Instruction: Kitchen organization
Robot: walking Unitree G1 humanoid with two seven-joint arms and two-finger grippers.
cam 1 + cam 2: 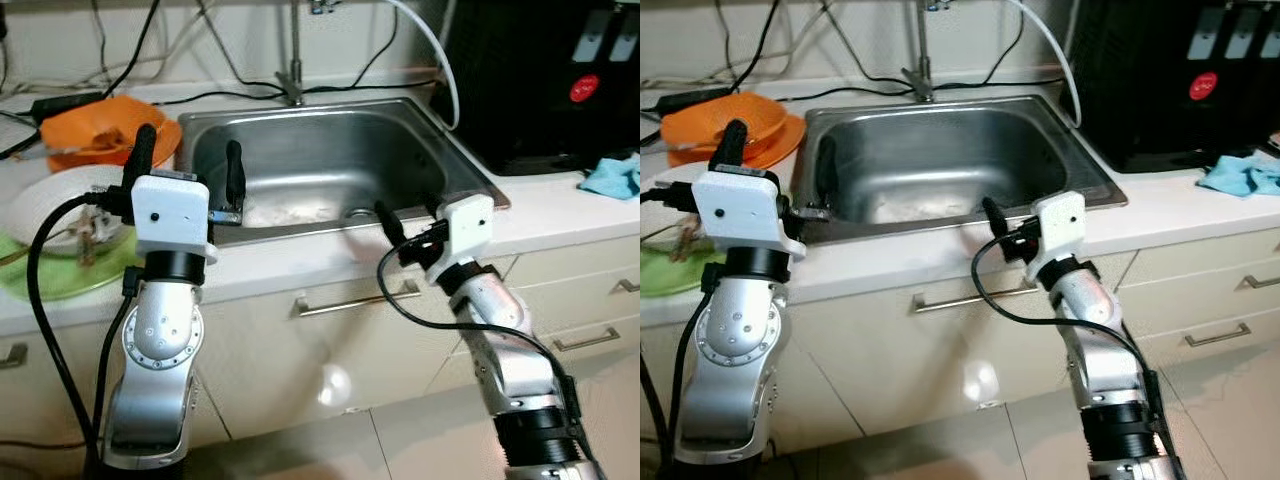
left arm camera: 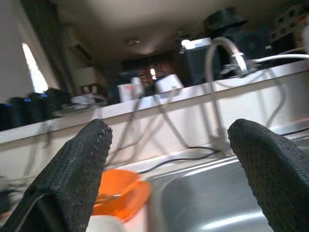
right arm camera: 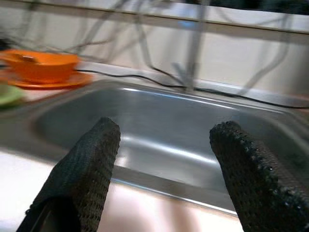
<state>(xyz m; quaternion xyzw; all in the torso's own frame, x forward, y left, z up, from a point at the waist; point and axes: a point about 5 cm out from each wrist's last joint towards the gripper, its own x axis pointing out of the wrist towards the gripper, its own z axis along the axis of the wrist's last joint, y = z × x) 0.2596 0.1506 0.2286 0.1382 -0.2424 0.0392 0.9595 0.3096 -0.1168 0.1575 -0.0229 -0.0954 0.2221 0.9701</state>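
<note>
A steel sink (image 1: 330, 150) is set into the white counter in front of me. To its left stand an orange bowl on an orange plate (image 1: 100, 130), a white bowl (image 1: 45, 200) with scraps in it, and a green plate (image 1: 60, 280) underneath. My left gripper (image 1: 190, 165) is raised over the sink's left rim, open and empty, with the orange bowl (image 2: 120, 191) beyond its fingers. My right gripper (image 1: 405, 222) hovers at the sink's front right edge, open and empty, facing the basin (image 3: 164, 125).
A faucet (image 1: 293, 60) rises behind the sink, with black cables trailing along the back wall. A black appliance (image 1: 545, 80) stands at the right, and a blue cloth (image 1: 612, 175) lies before it. Drawers with metal handles (image 1: 355, 298) run below the counter.
</note>
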